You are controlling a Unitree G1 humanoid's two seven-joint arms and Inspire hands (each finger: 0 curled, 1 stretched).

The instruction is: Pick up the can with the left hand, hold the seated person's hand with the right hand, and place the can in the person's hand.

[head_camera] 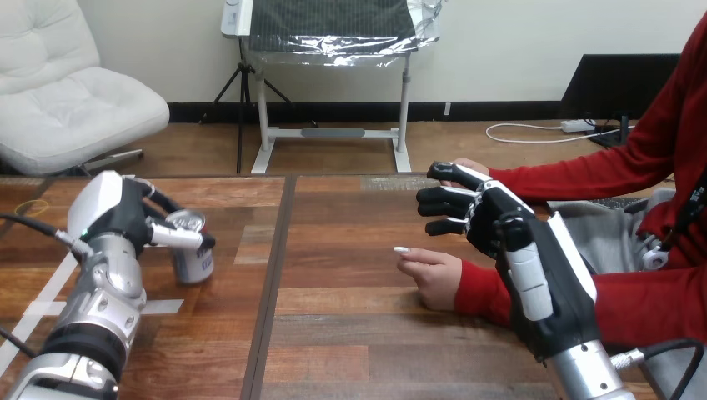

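the robot's left hand [125, 218], black with white shells at the end of a silver forearm, is closed on a small cylindrical metal can with a silver top and a pale, blue-marked side [196, 262]. its thumb lies across the can's upper front and a finger curves round behind the rim. the can stands upright just to the inner side of that hand's palm, low over the brown wooden plank table [333, 333]; whether its base rests on the boards or is barely off them cannot be told. a strip of white tape [158, 307] lies on the table just beside the left forearm, nearer the robot than the can.

the robot's right hand [488, 221] is raised above the table well apart from the can, its fingers [442, 200] loosely bent, spread and pointing towards the left hand, with nothing in their grasp. directly behind its upper fingers shows part of the person's farther hand [468, 165], on a red sleeve; whether the two touch cannot be told. below the right hand's fingers and nearer the robot, the person's nearer hand [433, 275], also red-sleeved, rests on the table in a loose fist, one finger pointing towards the can, clear of the robot's fingers.
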